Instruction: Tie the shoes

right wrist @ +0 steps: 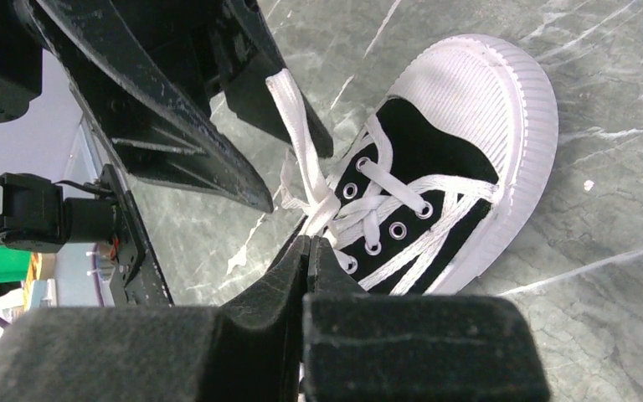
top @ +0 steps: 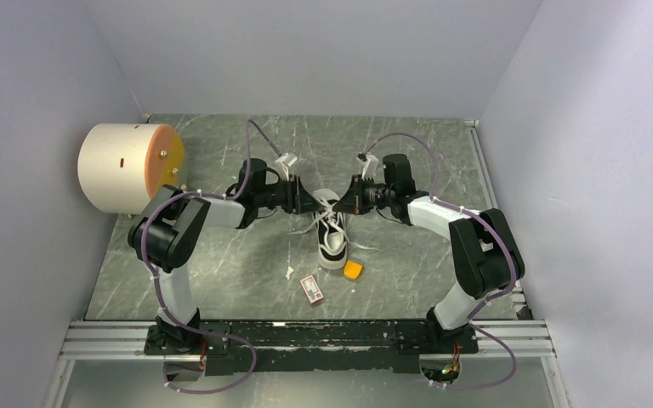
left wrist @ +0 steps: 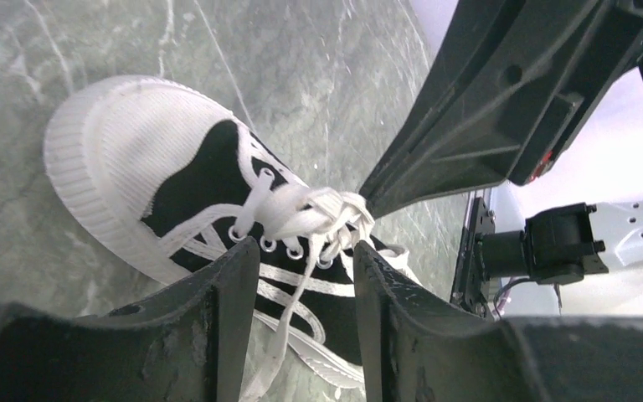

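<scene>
The black-and-white sneaker [top: 333, 242] lies mid-table, white toe away from the arms' bases. It also shows in the left wrist view [left wrist: 192, 184] and the right wrist view [right wrist: 435, 167]. My right gripper [top: 347, 204] [right wrist: 311, 241] is shut on the white laces at the top eyelets. One lace [right wrist: 297, 126] runs from there toward the left gripper. My left gripper [top: 313, 204] [left wrist: 306, 260] is open just left of the shoe's tongue. That lace [left wrist: 289, 310] hangs loose between its fingers. The two grippers' tips nearly meet over the bunched laces [left wrist: 326, 209].
A small orange block [top: 353, 269] lies right of the shoe's heel. A red-and-white card [top: 311, 288] lies nearer the bases. A large white cylinder with an orange face [top: 127, 166] stands at the far left. Grey walls close in three sides.
</scene>
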`<state>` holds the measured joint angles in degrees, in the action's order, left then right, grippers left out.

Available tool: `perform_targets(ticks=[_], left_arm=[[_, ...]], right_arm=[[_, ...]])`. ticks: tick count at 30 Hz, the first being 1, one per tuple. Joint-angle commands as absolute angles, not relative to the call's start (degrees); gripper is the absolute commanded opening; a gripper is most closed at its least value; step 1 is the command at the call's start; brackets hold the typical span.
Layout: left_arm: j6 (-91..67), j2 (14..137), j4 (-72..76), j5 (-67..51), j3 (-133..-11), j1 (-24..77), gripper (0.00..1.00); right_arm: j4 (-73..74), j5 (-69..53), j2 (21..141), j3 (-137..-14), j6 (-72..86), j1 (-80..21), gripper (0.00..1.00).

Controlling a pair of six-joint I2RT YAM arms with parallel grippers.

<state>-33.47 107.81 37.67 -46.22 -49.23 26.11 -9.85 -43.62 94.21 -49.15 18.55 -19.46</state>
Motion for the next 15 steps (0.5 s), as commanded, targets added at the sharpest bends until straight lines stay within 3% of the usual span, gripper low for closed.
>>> perform_targets(ticks=[1,6,10,12,15], left_arm=[[-35.52,108.74,39.9,-44.1,-52.36,25.06,0.51],[-39.88,112.03,44.84,-44.89,-55.28,25.19,0.54],[-38.12,113.95,40.81,-44.42,-57.26,25.22,0.48],[-37.1,114.0,39.74,-44.28,-57.63,25.14,0.39],[-35.27,112.9,37.53,-44.1,-58.05,25.11,0.15]], right_arm=[[-9.84,-44.37,94.04,-49.56,17.67,-19.4,0.0],[-9.92,-44.64,94.29,-49.75,17.74,-19.36,0.0],[-9.98,-44.83,94.36,-49.92,18.04,-19.38,0.0],[-9.49,-44.82,94.32,-50.07,18.02,-19.39,0.0],[-6.5,-43.57,93.66,-50.63,17.77,-19.4,0.0]])
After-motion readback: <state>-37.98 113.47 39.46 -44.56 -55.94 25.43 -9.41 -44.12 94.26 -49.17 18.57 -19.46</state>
